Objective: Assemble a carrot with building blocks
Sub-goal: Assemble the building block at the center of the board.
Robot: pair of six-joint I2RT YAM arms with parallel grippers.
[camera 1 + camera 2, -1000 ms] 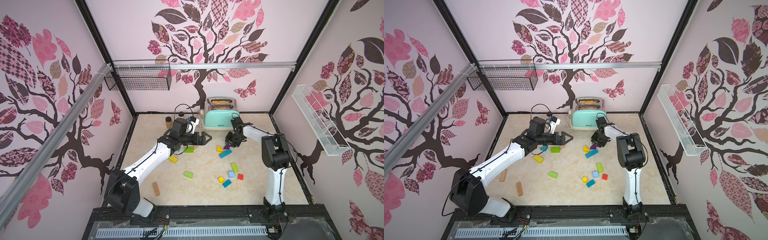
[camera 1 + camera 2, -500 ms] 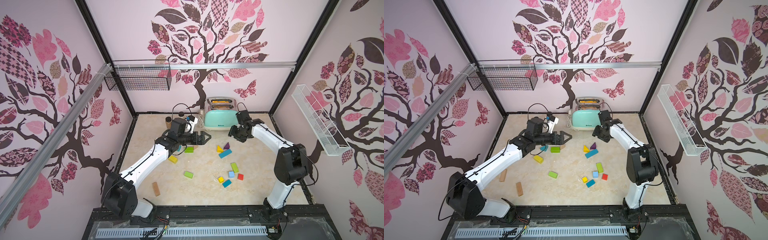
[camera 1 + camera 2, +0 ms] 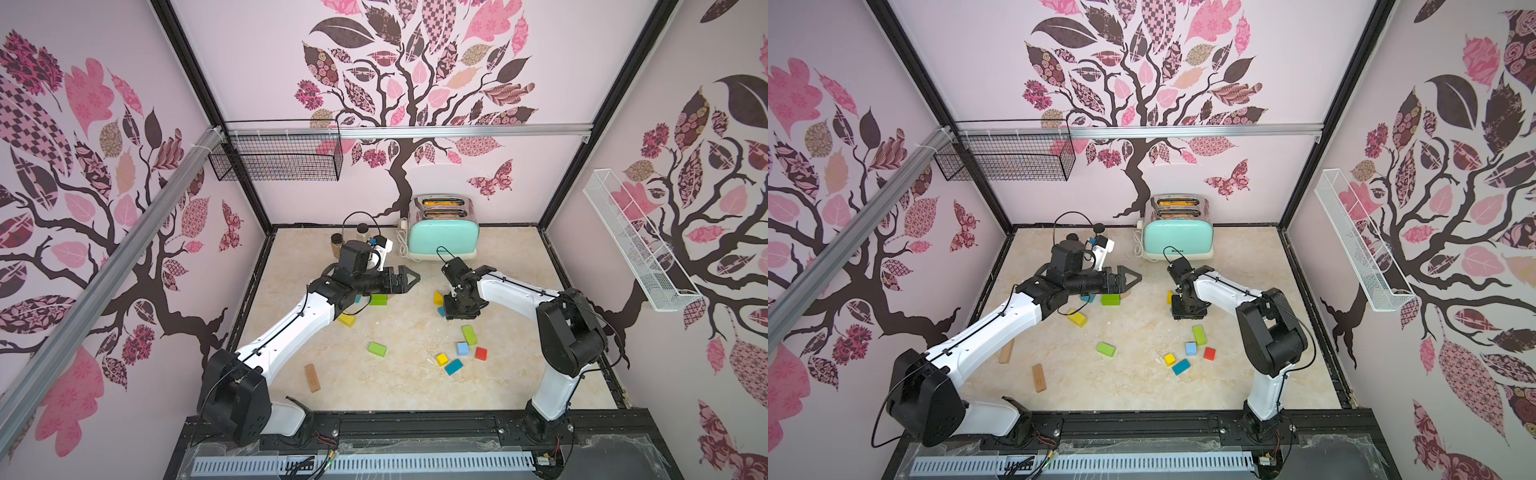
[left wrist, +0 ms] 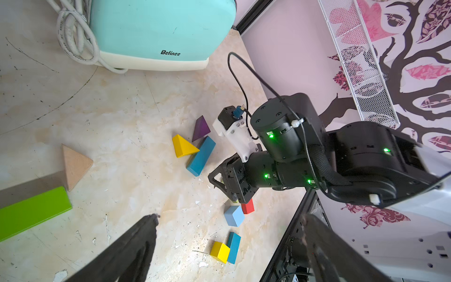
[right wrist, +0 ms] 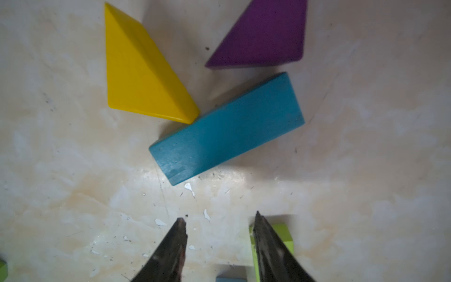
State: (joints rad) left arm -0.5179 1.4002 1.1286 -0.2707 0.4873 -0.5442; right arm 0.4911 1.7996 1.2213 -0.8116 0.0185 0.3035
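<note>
marble floor (image 3: 395, 390) | toaster (image 3: 442, 241): orange slices (image 3: 442, 203) in both slots | left gripper (image 4: 229, 216) spread, empty | right gripper (image 5: 219, 216) parted, empty

I note on my beige marbled tabletop (image 3: 374, 399): scattered painted wooden blocks (image 3: 377, 349), a mint-green toaster (image 3: 442, 239) and two brown-lidded jars (image 3: 337, 244).

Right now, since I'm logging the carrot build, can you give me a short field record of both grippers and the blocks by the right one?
left gripper: wide open, empty, near green bar
right gripper: open, empty, tips pointing down just short of teal bar
blocks ahead: yellow wedge with a corner touching the teal bar; purple wedge slightly apart
backdrop: mint toaster
</note>
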